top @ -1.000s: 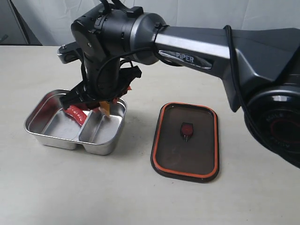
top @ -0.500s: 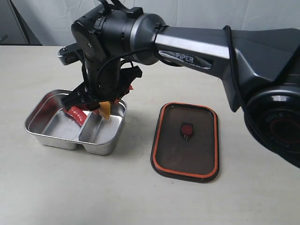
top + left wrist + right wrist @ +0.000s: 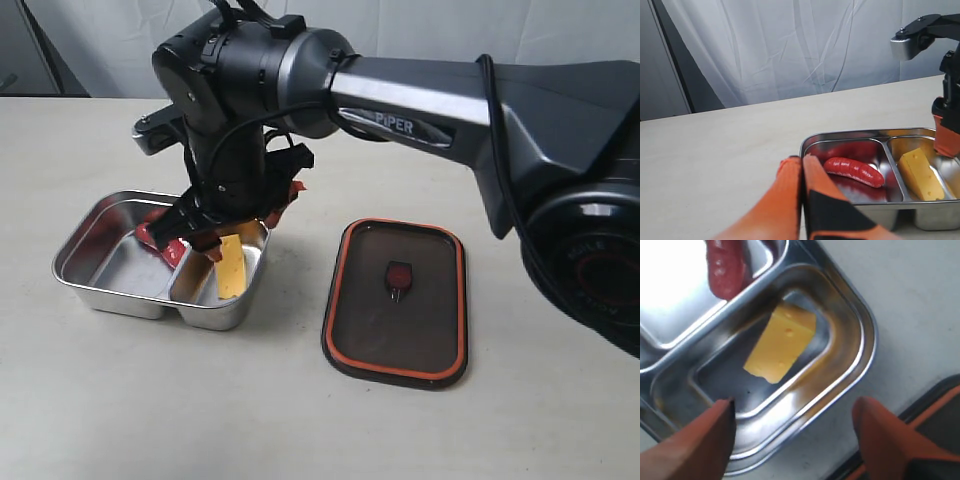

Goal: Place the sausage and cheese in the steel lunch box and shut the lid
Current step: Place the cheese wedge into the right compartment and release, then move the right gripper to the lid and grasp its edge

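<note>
The lid (image 3: 430,310) lies flat on the worktop (image 3: 150,400), apart from the box (image 3: 110,296). I think its thin rim may slip from a grasp, or it may seat crooked. The right fingers (image 3: 695,450) stand wide open over the cheese (image 3: 230,268) and hold nothing. The left fingers (image 3: 790,200) are closed and empty. The sausage (image 3: 854,171) lies in the other compartment.
</note>
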Robot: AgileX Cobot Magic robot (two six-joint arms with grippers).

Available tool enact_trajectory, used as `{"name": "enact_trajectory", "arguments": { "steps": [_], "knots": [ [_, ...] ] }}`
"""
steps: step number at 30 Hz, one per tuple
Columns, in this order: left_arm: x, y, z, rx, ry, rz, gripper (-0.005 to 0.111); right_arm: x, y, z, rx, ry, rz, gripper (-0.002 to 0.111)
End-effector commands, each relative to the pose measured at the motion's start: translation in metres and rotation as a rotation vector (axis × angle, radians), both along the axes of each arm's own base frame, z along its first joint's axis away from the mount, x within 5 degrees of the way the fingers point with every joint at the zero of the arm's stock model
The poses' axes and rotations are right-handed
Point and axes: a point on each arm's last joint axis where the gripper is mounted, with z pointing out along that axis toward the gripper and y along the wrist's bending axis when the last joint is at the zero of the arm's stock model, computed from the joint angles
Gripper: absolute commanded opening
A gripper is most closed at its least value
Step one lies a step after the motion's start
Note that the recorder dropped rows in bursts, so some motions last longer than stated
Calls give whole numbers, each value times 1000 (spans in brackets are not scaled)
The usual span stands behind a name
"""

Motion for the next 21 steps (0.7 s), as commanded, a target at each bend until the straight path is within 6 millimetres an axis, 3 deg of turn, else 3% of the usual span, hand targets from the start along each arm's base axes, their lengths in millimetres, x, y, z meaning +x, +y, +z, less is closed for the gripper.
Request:
{"name": "enact_trajectory", "arguments": {
  "steps": [1, 4, 12, 17, 21],
  "knots": [
    [0, 0, -1, -5, -6, -6, 0, 5, -18, 14, -59, 5, -15, 63],
    [0, 0, -1, -5, -6, -6, 0, 15, -31, 29, -44, -22, -45, 63],
    [0, 0, -1, -5, -6, -6, 0, 50, -92, 64, 41, -32, -202, 62],
    [0, 0, -1, -5, -6, -6, 0, 54, -130, 62, 38, 20, -287, 62],
    [0, 0, -1, -5, -6, -6, 0, 43, -149, 51, 11, 88, -333, 62]
  ]
}}
